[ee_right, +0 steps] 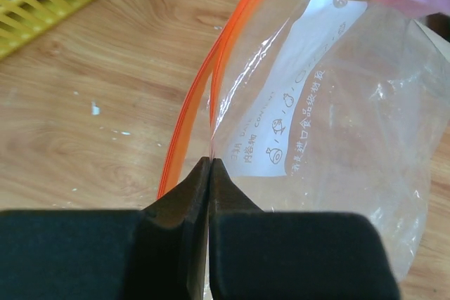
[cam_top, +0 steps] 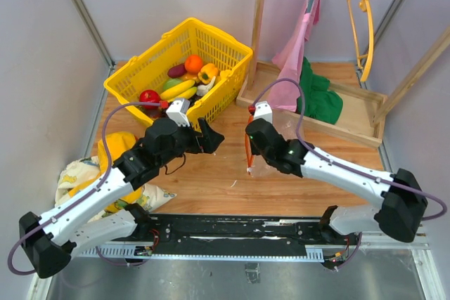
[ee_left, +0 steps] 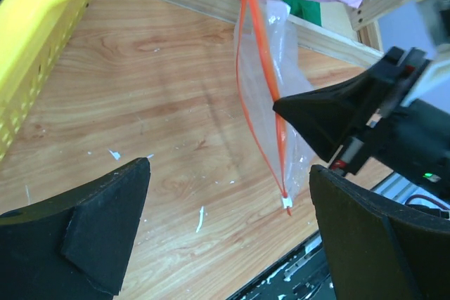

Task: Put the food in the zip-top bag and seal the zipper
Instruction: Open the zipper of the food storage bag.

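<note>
Mid-table, right gripper (ee_right: 211, 163) clamps zip-top bag (ee_right: 337, 103) at zipper (ee_right: 188, 107); left gripper (ee_left: 228, 173) empty, wide open, facing bag.

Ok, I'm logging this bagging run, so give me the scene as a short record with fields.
bag: crinkly clear plastic zip-top bag, held upright by its mouth edge, looks empty
zipper: thin red zipper strip, sides parted, unsealed
food: small toy fruits and vegetables, in the yellow mesh basket
right gripper: shut on the bag's mouth
left gripper: open, empty, facing the bag
</note>
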You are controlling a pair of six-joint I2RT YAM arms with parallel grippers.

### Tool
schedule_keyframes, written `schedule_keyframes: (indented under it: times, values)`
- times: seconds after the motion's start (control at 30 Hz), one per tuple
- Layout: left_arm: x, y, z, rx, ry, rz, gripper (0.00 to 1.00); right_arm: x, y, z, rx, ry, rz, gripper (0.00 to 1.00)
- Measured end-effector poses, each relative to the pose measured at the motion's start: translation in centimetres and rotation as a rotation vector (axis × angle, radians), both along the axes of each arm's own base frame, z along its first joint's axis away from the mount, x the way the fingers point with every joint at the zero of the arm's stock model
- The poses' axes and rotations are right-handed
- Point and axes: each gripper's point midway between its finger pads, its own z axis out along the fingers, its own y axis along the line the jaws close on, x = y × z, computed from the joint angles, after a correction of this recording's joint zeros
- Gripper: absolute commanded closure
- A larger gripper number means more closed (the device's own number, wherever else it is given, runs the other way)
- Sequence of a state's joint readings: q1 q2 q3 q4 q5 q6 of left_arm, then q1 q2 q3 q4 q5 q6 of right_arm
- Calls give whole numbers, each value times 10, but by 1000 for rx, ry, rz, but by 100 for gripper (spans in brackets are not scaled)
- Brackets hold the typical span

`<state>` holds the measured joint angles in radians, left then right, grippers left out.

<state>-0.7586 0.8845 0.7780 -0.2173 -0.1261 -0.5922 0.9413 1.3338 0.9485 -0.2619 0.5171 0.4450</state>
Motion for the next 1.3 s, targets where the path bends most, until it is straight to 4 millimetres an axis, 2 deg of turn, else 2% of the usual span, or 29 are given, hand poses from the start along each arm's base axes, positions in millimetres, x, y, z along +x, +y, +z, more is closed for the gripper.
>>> schedule_keyframes:
  times: [0.17,0.37,0.5,0.7,0.9,1.17,1.3]
  values:
    - [-1,-10,-6,-8,29,-36,6,-10,3,23,122,-50,56,99]
    - [-4,-25,-11,-37,67,-93,25,-22,10,37,239,-95,137,99]
    - [-4,-36,-12,-67,86,-125,32,-29,17,45,314,-124,194,99]
    - [-2,-49,-13,-111,108,-154,34,-37,30,56,402,-156,279,99]
    - [2,-56,-23,-122,134,-153,37,-44,41,64,455,-174,346,99]
    - [6,-58,-44,-112,177,-128,62,-53,50,68,499,-183,420,99]
    - [7,-56,-51,-109,182,-113,80,-56,51,70,508,-185,441,99]
